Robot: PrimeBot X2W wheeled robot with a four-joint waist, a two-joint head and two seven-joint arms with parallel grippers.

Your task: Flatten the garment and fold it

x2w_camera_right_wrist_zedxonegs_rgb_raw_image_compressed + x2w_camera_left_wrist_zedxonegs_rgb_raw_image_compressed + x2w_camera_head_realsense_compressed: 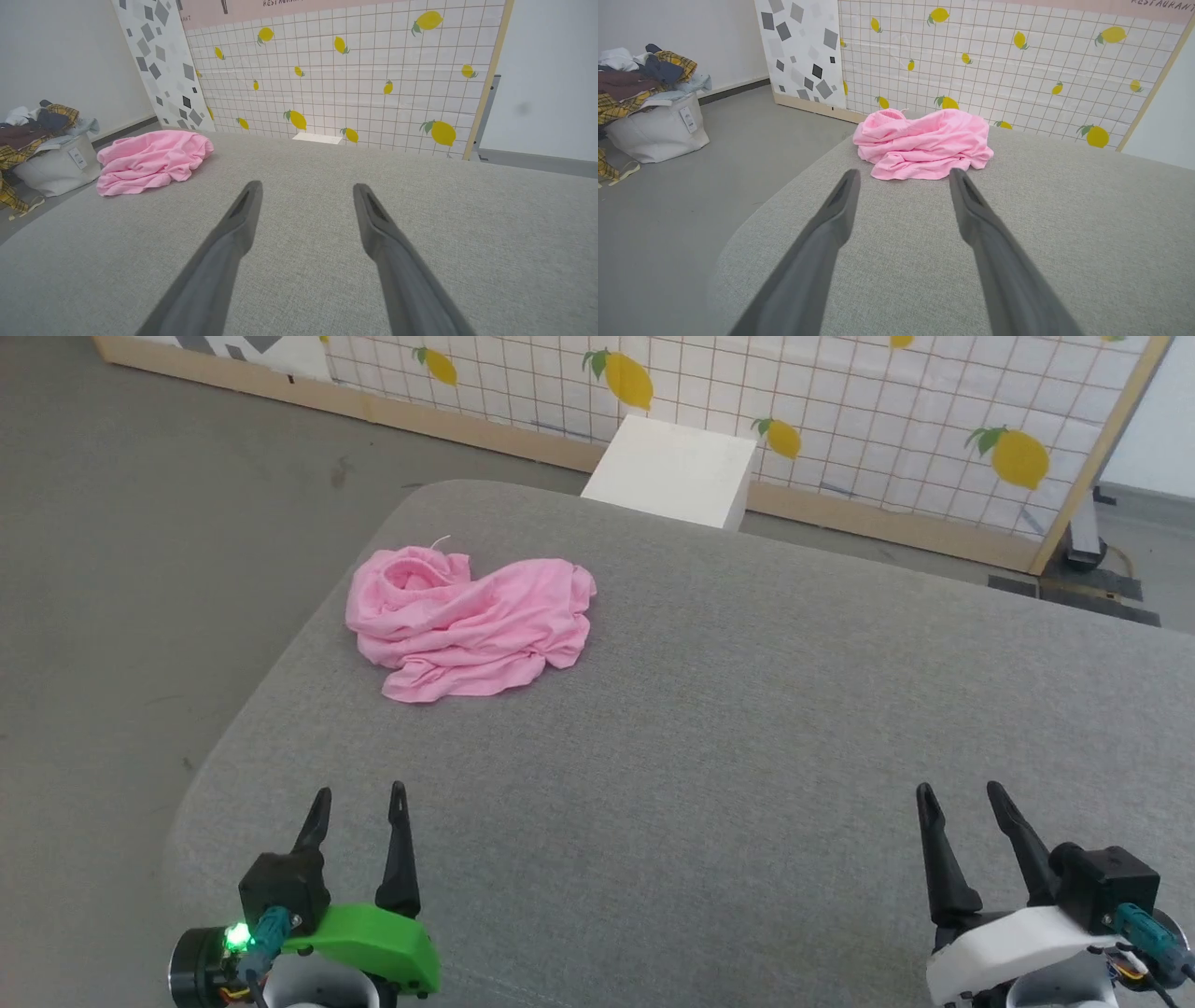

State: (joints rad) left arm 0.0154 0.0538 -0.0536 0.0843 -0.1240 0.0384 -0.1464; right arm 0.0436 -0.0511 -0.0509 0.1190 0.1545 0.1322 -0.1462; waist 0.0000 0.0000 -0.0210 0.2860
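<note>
garment [471, 621]: crumpled heap, unflattened | left gripper [359, 793]: near garment, fingers apart, empty, likely first to reach | right gripper [962, 791]: well apart from garment, fingers apart, empty

One garment [471, 621] lies on one worktop [747, 709]. There are two grippers, the left gripper [360, 791] and the right gripper [960, 788], each with two fingers [400, 859], four in all. Also one white block [672, 471], one bag [654, 135] of clothes, and two panels: one lemon panel [840, 392], one speckled panel [803, 51].
</note>
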